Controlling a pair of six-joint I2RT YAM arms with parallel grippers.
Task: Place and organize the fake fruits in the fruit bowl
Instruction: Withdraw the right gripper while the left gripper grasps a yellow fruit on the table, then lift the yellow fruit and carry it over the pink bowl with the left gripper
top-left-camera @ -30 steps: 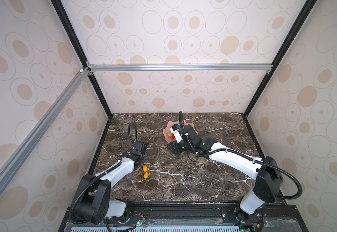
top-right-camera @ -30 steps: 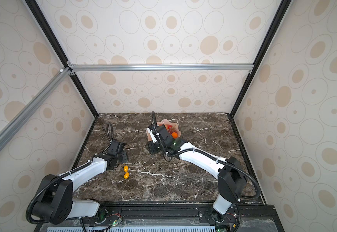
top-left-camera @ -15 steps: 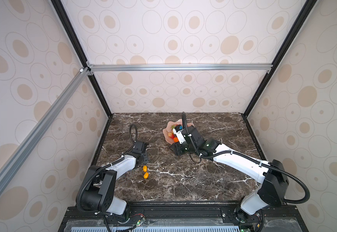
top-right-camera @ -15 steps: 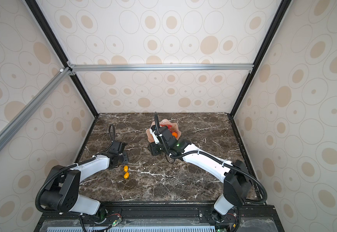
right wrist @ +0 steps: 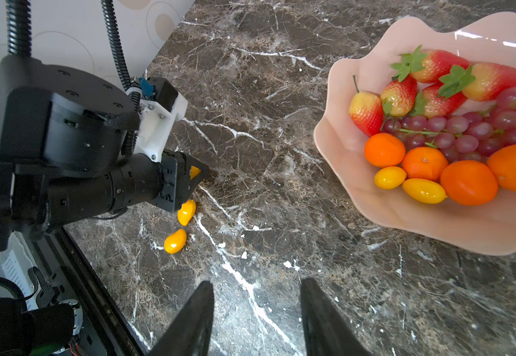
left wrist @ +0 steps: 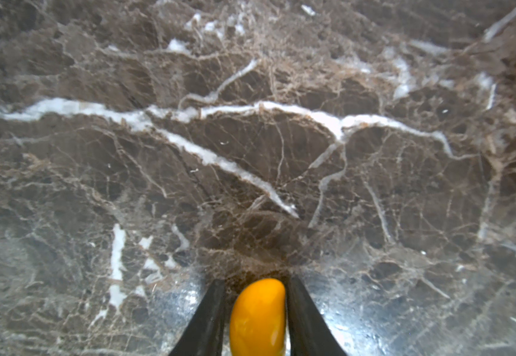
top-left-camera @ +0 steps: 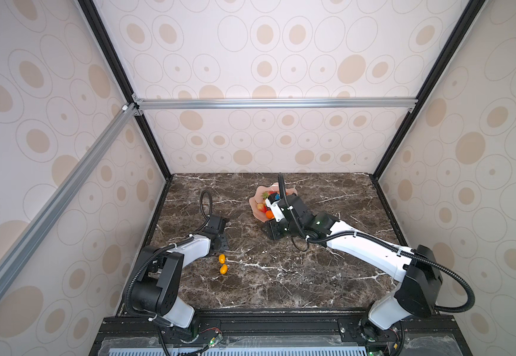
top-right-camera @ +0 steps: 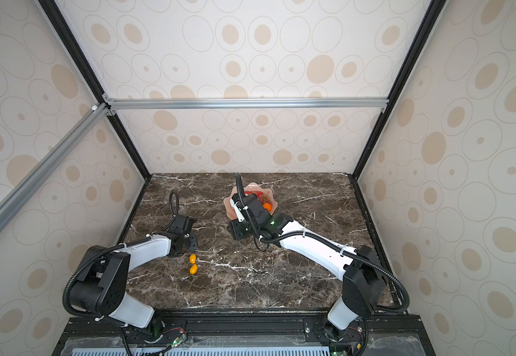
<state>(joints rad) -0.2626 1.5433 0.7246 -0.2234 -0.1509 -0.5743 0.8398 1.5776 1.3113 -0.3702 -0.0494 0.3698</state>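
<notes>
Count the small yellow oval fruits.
5. In the bowl: a rounder one and a longer one. On the table: a third and a fourth. Between the left gripper's fingers: a fifth. More may be hidden.

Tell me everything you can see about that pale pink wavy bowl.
The pale pink, glossy, plastic-looking bowl is shallow and wide, with a wavy petal-like rim. It sits upright on the dark marble tabletop, toward the back. Inside lie red strawberries, a dark red grape bunch, orange tangerines and small yellow oval fruits. Only these and the table visibly touch it.
</notes>
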